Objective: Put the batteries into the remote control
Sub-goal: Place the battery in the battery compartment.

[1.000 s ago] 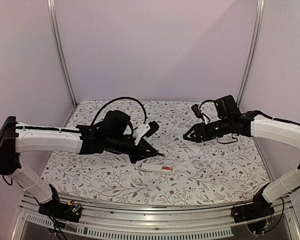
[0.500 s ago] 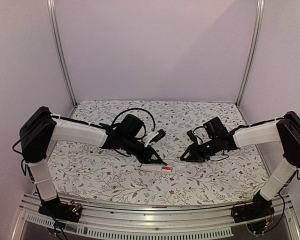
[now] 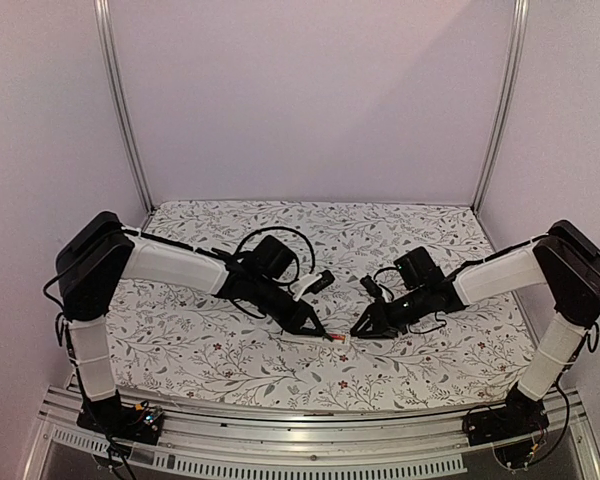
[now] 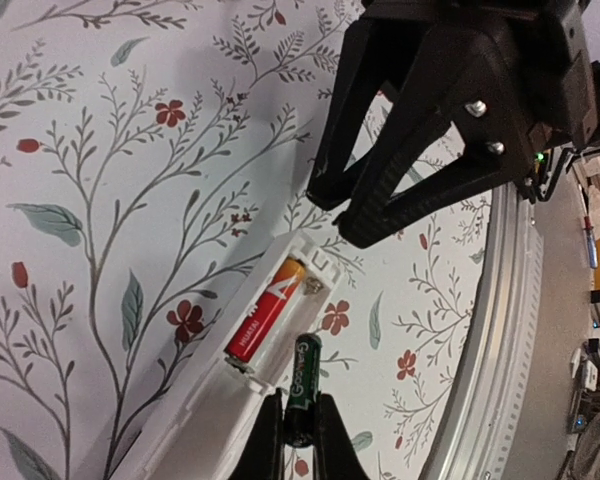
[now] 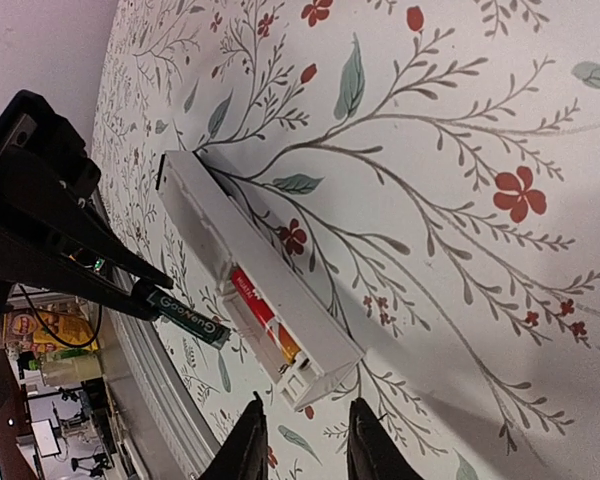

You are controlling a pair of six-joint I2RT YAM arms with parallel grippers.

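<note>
The remote control (image 3: 313, 338) is a long white bar lying flat on the floral cloth, its battery bay open and facing up (image 4: 205, 395) (image 5: 242, 250). A red and orange battery (image 4: 265, 320) (image 5: 263, 318) lies in the far slot of the bay. My left gripper (image 3: 320, 331) (image 4: 298, 415) is shut on a dark green-black battery (image 4: 302, 380) (image 5: 188, 318), held just over the bay's near slot. My right gripper (image 3: 358, 331) (image 5: 302, 420) is open and empty, its fingers low at the bay end of the remote without touching it.
The table's metal front rail (image 3: 280, 440) (image 4: 500, 330) runs in front of the remote on the near side. The two grippers face each other a few centimetres apart. Black cables (image 3: 270, 235) loop over the left wrist.
Both arms have come down and inward to the remote. The left gripper has dropped to the open bay, and the right gripper has moved left to the remote's end.
</note>
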